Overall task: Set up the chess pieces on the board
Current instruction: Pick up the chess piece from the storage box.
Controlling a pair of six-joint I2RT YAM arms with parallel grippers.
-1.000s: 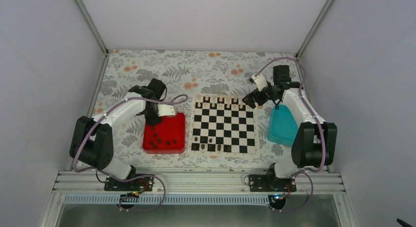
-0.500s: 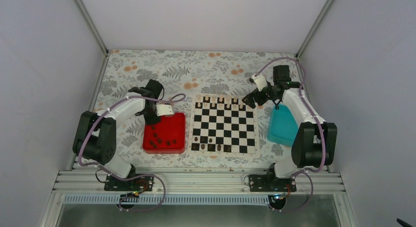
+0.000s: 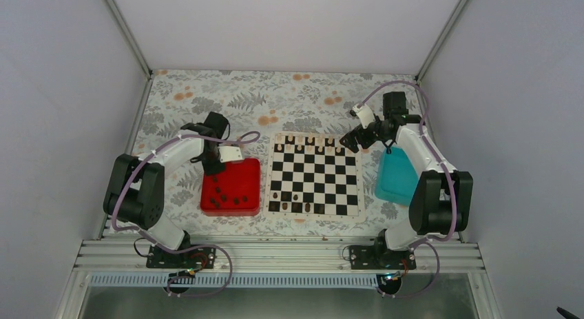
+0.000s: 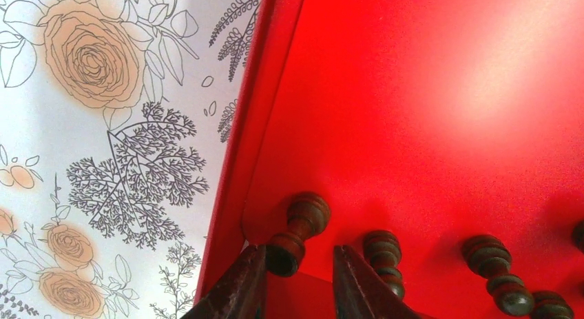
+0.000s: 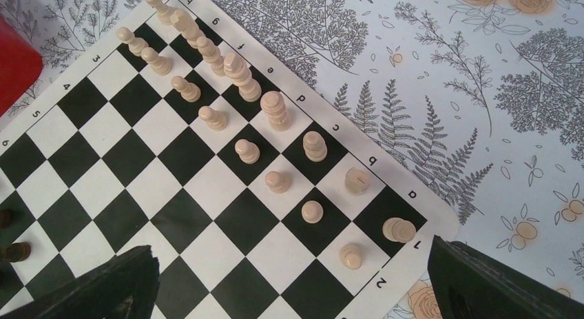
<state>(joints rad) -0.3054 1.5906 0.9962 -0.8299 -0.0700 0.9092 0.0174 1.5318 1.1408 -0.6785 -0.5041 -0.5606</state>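
The left gripper (image 4: 299,257) hangs over the far left corner of the red tray (image 3: 249,173). Its jaws are parted only narrowly about the base of one dark piece (image 4: 297,229), which lies tilted by the tray's wall (red shows between the piece and one finger, so no firm hold). Most dark chess pieces (image 3: 226,196) lie in that tray, and a few stand along the near edge of the board (image 3: 315,169) at mid-table. The right gripper (image 3: 352,141), jaws spread wide and empty, hovers over the board's far right corner, by the pale pieces (image 5: 275,112).
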